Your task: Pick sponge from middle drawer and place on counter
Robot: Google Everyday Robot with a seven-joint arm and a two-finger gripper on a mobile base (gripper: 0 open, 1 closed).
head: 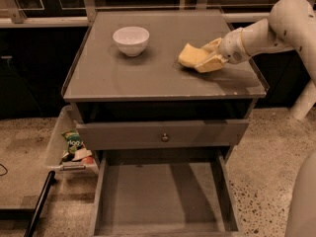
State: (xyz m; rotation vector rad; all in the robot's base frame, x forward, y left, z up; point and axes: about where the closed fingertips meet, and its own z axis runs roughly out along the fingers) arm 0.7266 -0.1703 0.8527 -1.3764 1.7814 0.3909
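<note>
The pale-yellow sponge [189, 56] is at the counter [148, 75] surface, right of centre, touching it or just above it. My gripper [201, 59] reaches in from the right; its cream fingers [212, 64] are opening over and under the sponge's right end. The middle drawer [158, 196] is pulled fully open below, and its grey floor is bare.
A white bowl [131, 40] stands on the counter's back left. A closed drawer front with a round knob [165, 138] sits above the open drawer. A clear bin of snack packets [74, 147] stands on the floor at the left. My white arm [291, 23] crosses the right side.
</note>
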